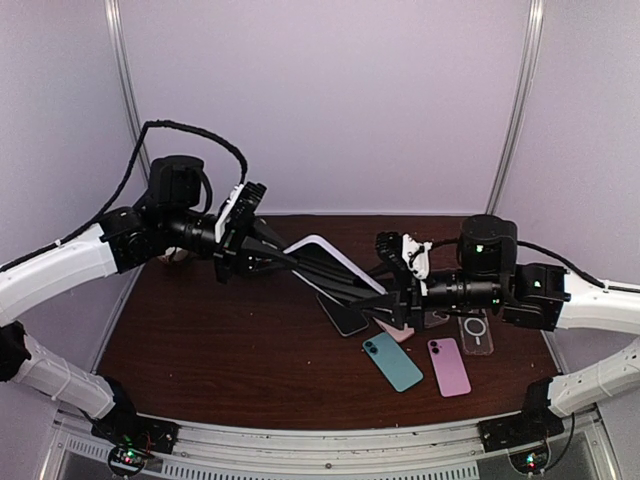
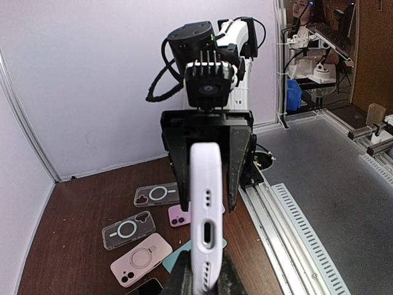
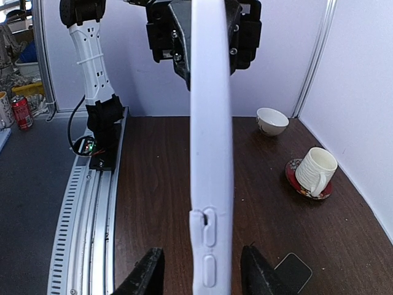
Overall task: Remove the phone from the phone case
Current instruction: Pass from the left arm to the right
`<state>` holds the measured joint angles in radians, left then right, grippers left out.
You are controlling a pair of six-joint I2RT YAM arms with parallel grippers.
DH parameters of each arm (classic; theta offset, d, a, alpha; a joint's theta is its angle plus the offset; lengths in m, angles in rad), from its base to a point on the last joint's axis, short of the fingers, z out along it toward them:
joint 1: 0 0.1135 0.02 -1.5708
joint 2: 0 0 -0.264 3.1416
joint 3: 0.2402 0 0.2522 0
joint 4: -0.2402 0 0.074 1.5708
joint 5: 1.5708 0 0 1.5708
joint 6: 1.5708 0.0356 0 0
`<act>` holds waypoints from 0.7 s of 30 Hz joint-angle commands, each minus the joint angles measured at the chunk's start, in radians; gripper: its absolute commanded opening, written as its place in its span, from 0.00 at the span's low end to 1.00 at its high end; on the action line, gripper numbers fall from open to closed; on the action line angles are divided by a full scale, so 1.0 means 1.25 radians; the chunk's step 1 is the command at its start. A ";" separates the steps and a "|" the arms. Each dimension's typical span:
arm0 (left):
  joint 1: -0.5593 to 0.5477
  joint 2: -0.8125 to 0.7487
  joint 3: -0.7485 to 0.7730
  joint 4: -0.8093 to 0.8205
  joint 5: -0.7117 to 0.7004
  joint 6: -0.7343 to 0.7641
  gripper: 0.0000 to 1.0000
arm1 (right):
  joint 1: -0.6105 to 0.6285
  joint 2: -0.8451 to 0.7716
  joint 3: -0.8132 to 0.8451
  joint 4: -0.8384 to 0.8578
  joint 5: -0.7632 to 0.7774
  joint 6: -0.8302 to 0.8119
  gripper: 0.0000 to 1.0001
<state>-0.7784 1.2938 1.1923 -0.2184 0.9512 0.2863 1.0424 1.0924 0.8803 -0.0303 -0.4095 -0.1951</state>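
Hanging in mid-air above the middle of the worktop (image 1: 220,350), the phone case (image 3: 212,153) is stretched between the two arms, with no phone inside it. The left gripper (image 1: 280,258) is clenched on the end of the case nearest the worktop's left edge and carries it clear of the wood. The right gripper (image 3: 202,252) is released: its two fingers (image 3: 147,273) stand on either side of the opposite end, a gap showing on both sides, so they flank the case without touching it. From the right wrist the case shows edge-on, pale lavender-white, its side buttons low near the fingers.

Towards the near right corner of the worktop lie a teal phone (image 1: 393,360) and a pink phone (image 1: 449,366) side by side, with a clear case (image 1: 476,333) just behind the pink one. A dark phone (image 1: 343,315) lies flat below the raised case. By the left edge sit a white bowl (image 3: 272,120) and a white mug (image 3: 316,172) on a red saucer (image 3: 299,185).
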 commanded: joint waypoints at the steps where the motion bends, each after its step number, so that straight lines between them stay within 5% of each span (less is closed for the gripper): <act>1: 0.004 -0.044 -0.003 0.115 0.014 -0.018 0.00 | 0.004 -0.017 -0.006 0.053 -0.012 0.022 0.44; 21: 0.012 -0.097 -0.043 0.288 0.056 -0.154 0.00 | 0.010 -0.040 -0.043 0.282 -0.072 0.050 0.31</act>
<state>-0.7750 1.2003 1.1393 -0.0170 0.9825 0.1516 1.0470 1.0458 0.8268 0.2295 -0.4625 -0.1467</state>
